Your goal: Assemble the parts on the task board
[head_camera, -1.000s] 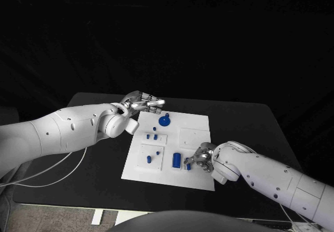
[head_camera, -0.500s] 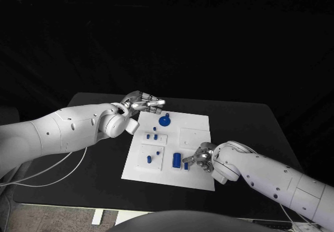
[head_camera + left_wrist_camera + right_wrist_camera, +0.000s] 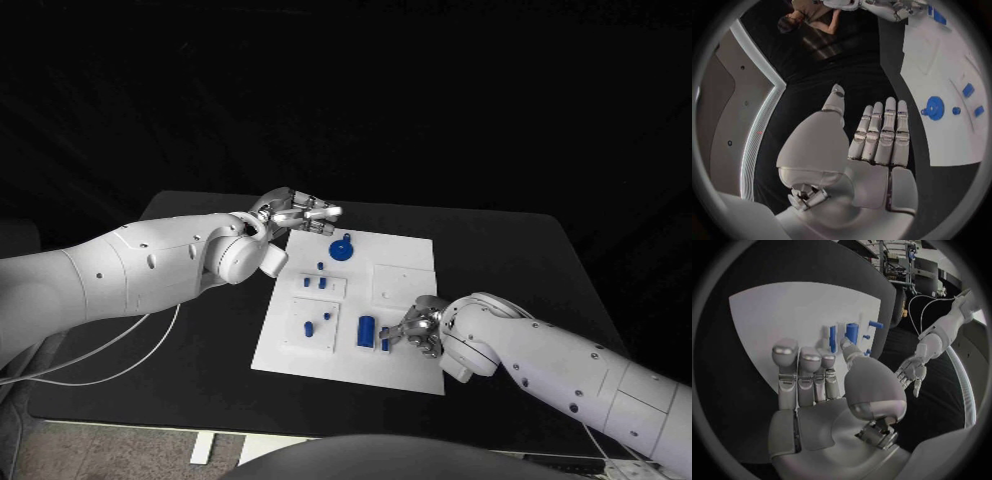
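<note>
1. One white board point(image 3: 408, 262) on one black table point(image 3: 519, 250).
2. One round blue knob point(image 3: 340, 250) near the board's far edge.
3. Roughly six smaller blue pieces point(image 3: 368, 330) elsewhere on the board, though the right hand hides part of that cluster, so the count is unsure.
4. Two silver hands: left point(image 3: 296, 212), right point(image 3: 415, 327).
</note>
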`<act>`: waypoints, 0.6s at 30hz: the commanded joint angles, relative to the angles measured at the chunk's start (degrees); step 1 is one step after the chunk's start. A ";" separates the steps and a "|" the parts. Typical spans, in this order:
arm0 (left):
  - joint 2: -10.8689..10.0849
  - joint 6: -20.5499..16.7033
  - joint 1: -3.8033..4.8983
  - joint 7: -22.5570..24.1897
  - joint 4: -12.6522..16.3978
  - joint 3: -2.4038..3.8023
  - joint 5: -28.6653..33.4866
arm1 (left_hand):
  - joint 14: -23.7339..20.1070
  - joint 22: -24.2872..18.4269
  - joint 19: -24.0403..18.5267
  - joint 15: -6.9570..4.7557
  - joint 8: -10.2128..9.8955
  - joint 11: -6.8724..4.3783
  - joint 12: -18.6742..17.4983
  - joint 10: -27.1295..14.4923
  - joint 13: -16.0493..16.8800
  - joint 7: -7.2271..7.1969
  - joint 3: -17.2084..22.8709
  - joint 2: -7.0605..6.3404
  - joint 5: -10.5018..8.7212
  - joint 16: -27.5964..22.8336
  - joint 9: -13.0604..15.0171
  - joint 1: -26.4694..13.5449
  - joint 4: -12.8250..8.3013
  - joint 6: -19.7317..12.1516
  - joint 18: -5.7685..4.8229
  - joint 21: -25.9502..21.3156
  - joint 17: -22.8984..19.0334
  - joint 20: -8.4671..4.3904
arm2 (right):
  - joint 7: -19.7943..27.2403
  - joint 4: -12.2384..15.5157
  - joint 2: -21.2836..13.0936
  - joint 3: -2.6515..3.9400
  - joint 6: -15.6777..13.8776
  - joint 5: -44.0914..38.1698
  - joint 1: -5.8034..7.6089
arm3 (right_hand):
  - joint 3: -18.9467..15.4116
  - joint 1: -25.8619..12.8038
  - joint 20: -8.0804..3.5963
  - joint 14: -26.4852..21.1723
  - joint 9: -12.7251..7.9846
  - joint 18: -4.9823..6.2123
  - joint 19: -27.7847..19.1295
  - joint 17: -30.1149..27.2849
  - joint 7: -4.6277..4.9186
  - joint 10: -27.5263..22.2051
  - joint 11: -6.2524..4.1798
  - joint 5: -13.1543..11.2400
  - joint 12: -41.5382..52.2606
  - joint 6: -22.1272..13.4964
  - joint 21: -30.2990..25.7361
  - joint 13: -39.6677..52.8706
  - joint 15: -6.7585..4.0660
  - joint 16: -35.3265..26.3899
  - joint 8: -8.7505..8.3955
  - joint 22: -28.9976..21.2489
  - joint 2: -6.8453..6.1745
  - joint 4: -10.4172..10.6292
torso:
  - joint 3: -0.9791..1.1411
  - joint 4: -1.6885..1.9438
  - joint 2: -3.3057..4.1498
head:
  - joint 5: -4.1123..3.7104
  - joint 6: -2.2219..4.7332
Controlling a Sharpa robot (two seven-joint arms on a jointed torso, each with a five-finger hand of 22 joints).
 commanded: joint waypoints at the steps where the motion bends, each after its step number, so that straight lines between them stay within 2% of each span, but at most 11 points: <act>1: 0.00 0.54 0.01 0.47 0.06 0.04 -0.21 | -0.55 -0.08 0.02 0.04 -0.03 0.08 -0.25 -0.40 0.01 0.00 0.03 0.64 0.36 -0.19 0.00 -0.06 -0.28 -0.10 0.27 0.38 0.08 0.22 | 0.86 0.39 -0.71 -0.06 0.03 0.13 -0.12 | 0.04 0.05 -0.21 0.07 -0.02 -0.59 1.15 -0.04 0.10 0.35 0.07 0.12 0.01 0.21 -0.21 -0.04 -0.16 -0.08 -0.03 5.27 -0.27 -0.37 | 0.03 -0.02 -0.05 | -0.03 0.05; 5: -0.11 -0.07 0.01 1.02 -0.05 0.04 -0.14 | -0.49 -0.07 0.05 0.01 -0.02 0.04 -0.23 -0.34 0.01 -0.02 0.01 0.65 0.37 -0.18 0.00 -0.04 -0.34 -0.05 0.27 0.40 0.09 0.21 | 2.40 2.01 -2.91 0.12 -1.65 1.85 -0.12 | 0.33 -0.31 -0.01 0.03 -0.11 -0.31 1.18 -0.18 1.04 -0.06 0.64 0.03 0.82 -2.51 -0.65 0.81 0.09 -0.27 -0.06 5.18 -1.42 0.55 | 0.11 -0.17 -0.07 | -0.02 0.42; 7: -0.13 -0.51 0.01 1.45 -0.17 0.04 0.03 | -0.30 -0.05 0.14 -0.06 -0.01 -0.02 -0.21 -0.14 0.01 -0.05 0.00 0.74 0.45 -0.16 0.00 0.04 -0.45 0.03 0.30 0.45 0.13 0.17 | 3.52 3.00 -4.15 0.72 -2.35 2.86 -0.12 | 0.13 -0.26 0.11 0.01 -0.08 -0.20 1.18 -0.23 1.34 -0.08 0.82 0.05 0.89 -3.48 -0.84 0.89 0.20 -0.33 -0.03 5.15 -1.59 0.85 | 0.10 -0.24 -0.14 | -0.14 0.62; 9: -0.13 -1.02 0.01 2.08 -0.30 0.04 0.43 | -0.07 -0.03 0.25 -0.12 -0.03 -0.08 -0.25 0.07 0.00 -0.08 -0.13 0.97 0.51 -0.18 0.00 0.10 -0.72 0.09 0.29 0.52 0.13 0.09 | 5.10 3.99 -5.38 1.75 -2.92 3.93 -0.12 | -0.28 -0.25 0.24 0.01 -0.11 -0.07 1.16 -0.24 1.69 -0.17 1.03 0.06 0.86 -4.72 -1.06 0.91 0.35 -0.34 -0.03 5.11 -1.93 1.22 | 0.08 -0.24 -0.19 | -0.38 1.01; 11: -0.09 -2.05 0.01 3.25 -0.45 0.03 1.20 | 0.27 0.01 0.42 -0.24 -0.04 -0.18 -0.25 0.44 0.01 -0.14 -0.43 1.47 0.63 -0.19 -0.01 0.20 -1.35 0.26 0.26 0.64 0.13 -0.02 | 7.84 4.87 -6.68 3.10 -3.65 5.39 -0.11 | -0.86 0.09 0.41 -0.04 -0.05 0.10 1.16 -0.35 1.83 -0.28 1.14 0.19 0.82 -5.16 -1.24 0.89 0.46 -0.46 -0.01 5.11 -2.03 1.76 | 0.15 -0.36 -0.28 | -0.49 1.41; 14: 0.09 -4.49 0.01 5.71 -0.78 0.03 3.11 | 1.31 0.12 0.90 -0.60 -0.07 -0.60 -0.28 1.76 0.02 -0.51 -1.09 2.67 1.07 -0.20 -0.02 0.75 -2.68 1.40 0.21 0.97 0.13 -0.35 | 14.33 5.16 -8.19 4.97 -5.31 8.57 0.03 | -1.29 0.81 0.64 -0.73 -0.06 0.32 0.40 -1.72 1.99 -1.16 1.32 1.05 -0.63 -5.39 -4.79 0.02 0.64 -2.17 -0.03 4.33 -1.74 1.86 | 0.24 -0.51 -0.47 | -0.73 2.21; 16: 0.18 -5.76 0.01 7.18 -1.03 0.03 4.62 | 1.71 0.11 0.90 -0.75 -0.04 -0.83 -0.28 2.39 -0.01 -0.74 -1.49 3.38 1.46 -0.18 0.00 1.04 -3.31 2.07 0.06 0.99 0.11 -0.47 | 19.44 4.20 -8.55 6.29 -6.63 11.20 0.26 | -1.42 1.23 0.70 -1.05 -0.05 0.33 0.07 -2.40 1.97 -1.46 1.34 2.01 -1.14 -5.17 -6.41 -0.33 0.69 -2.99 -0.03 3.96 -1.33 1.43 | 0.31 -0.62 -0.62 | -0.96 3.14; 17: 0.21 -6.04 0.01 7.53 -1.12 0.03 5.06 | 1.83 0.10 0.89 -0.81 -0.04 -0.92 -0.28 2.65 -0.01 -0.82 -1.64 3.67 1.67 -0.17 0.00 1.17 -3.56 2.31 -0.01 0.99 0.10 -0.51 | 20.94 3.72 -8.56 6.66 -7.02 12.10 0.36 | -1.57 1.62 0.87 -2.26 -0.09 0.47 -1.06 -4.72 1.93 -2.86 1.46 2.48 -3.78 -5.27 -11.25 -1.98 0.88 -5.86 -0.06 2.74 -0.98 0.98 | 0.31 -0.66 -0.66 | -1.03 3.39; 18: 0.30 -6.38 0.01 8.02 -1.31 0.03 5.73 | 2.01 0.08 0.86 -0.89 -0.05 -1.04 -0.29 3.01 -0.02 -0.94 -1.87 4.07 2.07 -0.17 0.00 1.35 -3.91 2.55 -0.11 0.98 0.09 -0.58 | 23.23 2.74 -8.50 7.25 -7.52 13.68 0.58 | -1.72 2.04 1.07 -3.44 -0.11 0.79 -2.82 -6.23 2.12 -5.14 1.65 3.34 -8.16 -5.48 -19.06 -4.75 1.08 -7.82 -0.02 0.59 -0.66 0.47 | 0.29 -0.73 -0.78 | -1.14 3.75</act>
